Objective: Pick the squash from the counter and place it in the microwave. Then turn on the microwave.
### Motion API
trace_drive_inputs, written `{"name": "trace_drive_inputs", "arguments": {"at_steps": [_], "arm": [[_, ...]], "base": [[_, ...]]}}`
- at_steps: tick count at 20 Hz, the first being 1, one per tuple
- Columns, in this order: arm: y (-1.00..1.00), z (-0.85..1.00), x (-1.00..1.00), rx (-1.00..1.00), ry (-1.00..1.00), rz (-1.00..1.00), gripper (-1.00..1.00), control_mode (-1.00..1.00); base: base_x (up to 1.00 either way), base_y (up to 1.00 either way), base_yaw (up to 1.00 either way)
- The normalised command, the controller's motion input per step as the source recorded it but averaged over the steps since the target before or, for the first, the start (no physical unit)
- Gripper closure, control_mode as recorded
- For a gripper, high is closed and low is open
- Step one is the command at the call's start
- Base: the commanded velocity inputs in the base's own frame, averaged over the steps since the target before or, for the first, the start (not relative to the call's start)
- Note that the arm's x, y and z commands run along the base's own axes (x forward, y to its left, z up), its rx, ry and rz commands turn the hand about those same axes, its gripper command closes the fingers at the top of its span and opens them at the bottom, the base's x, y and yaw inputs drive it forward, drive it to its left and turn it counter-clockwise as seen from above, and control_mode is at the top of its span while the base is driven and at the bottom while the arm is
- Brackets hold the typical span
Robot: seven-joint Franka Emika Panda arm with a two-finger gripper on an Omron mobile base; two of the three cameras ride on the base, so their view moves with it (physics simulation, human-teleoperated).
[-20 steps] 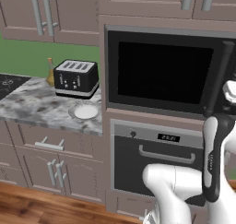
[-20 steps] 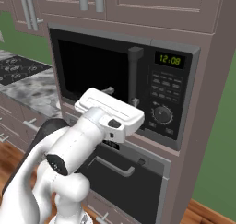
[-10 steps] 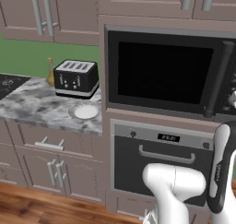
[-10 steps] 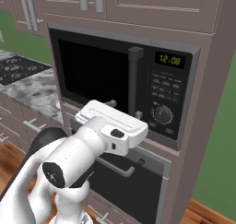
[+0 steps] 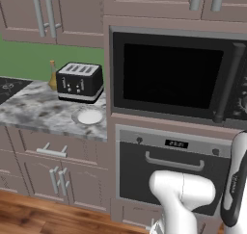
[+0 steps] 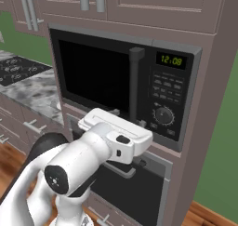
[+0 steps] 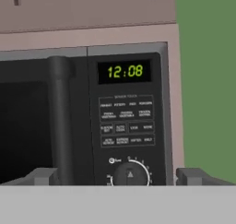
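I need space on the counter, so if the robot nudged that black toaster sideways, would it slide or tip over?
The toaster looks low and boxy with a broad flat base on the counter, so it would probably slide rather than tip. It likely feels rigid and fairly heavy for its size. A push toward the small white plate in front might knock it.

Black microwave (image 6: 111,81), green display (image 7: 124,71)
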Motion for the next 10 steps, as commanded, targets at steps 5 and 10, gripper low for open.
{"name": "trace_drive_inputs", "arguments": {"at_steps": [5,10], "arm": [[0.00,-0.38,-0.05,0.00,0.00,0.00,-1.00,-1.00],[0.00,-0.37,-0.07,0.00,0.00,0.00,-1.00,-1.00]], "base": [[0.00,0.00,0.00],[0.00,0.00,0.00]]}}
